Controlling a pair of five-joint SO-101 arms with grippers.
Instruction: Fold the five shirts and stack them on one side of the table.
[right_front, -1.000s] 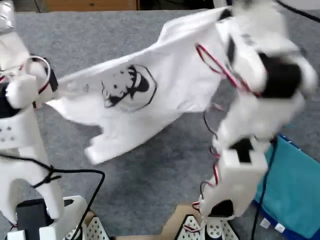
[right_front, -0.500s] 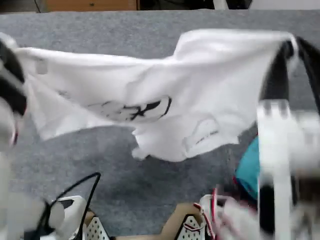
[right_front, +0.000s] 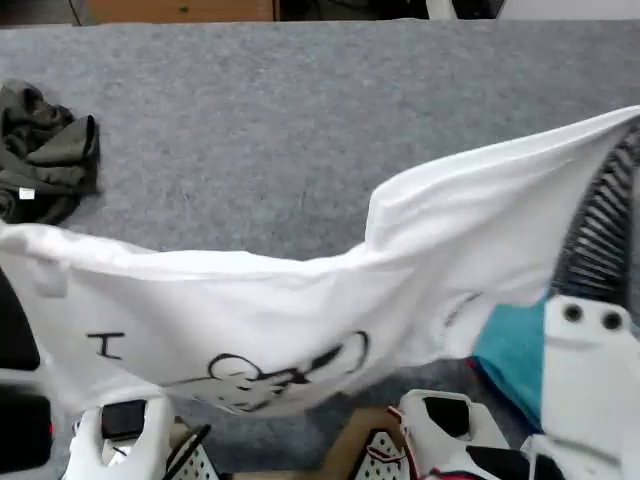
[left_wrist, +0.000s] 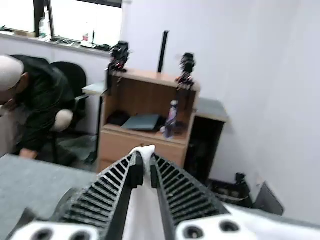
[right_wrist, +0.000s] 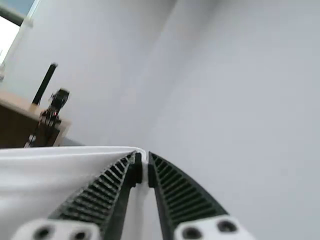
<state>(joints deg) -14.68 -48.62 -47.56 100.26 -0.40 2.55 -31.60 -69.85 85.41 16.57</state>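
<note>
My left gripper (left_wrist: 142, 165) is clamped tight on the shirt (right_front: 300, 300), cloth poking past its tips. My right gripper (right_wrist: 142, 169) pinches its edge likewise. It hangs stretched over the table's (right_front: 300, 120) near side.

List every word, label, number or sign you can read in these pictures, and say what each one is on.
No text here can be read.
white shirt: a black drawing and a small black mark beside it; the drawing is a picture, not words, and the mark is too unclear to read.
dark garment: a white tag, too small to read.
</note>
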